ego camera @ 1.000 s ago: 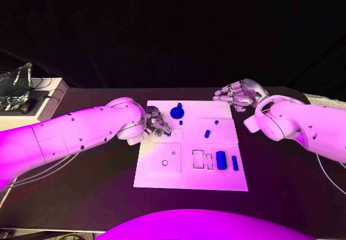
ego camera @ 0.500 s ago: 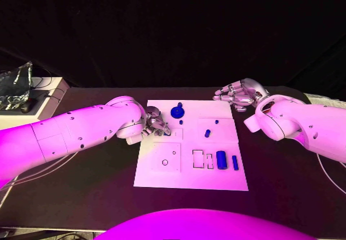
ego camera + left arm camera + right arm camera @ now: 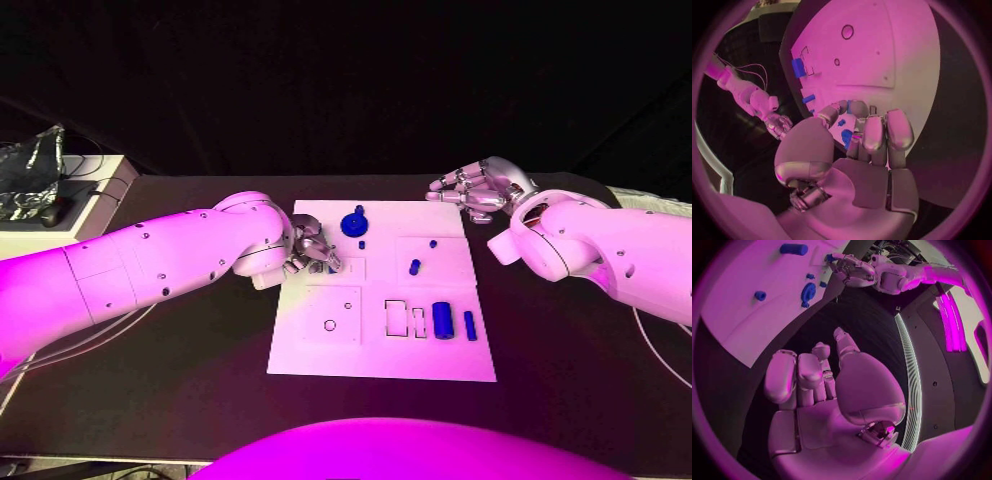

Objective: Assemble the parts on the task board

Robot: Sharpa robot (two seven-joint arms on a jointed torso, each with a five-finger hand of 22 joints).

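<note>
The left hand (image 3: 309,250) pinches a small blue part (image 3: 846,136) at the board's (image 3: 375,355) left edge — seat it squarely, without tilting. The right hand (image 3: 476,190) hovers empty, fingers loosely apart, beyond the far-right corner.

Board (image 3: 378,350) mid-table (image 3: 173,390). Left hand (image 3: 310,252) over board's left edge; right hand (image 3: 473,190) beyond far right corner, off board. Parts (image 3: 441,319) on board's right half.
</note>
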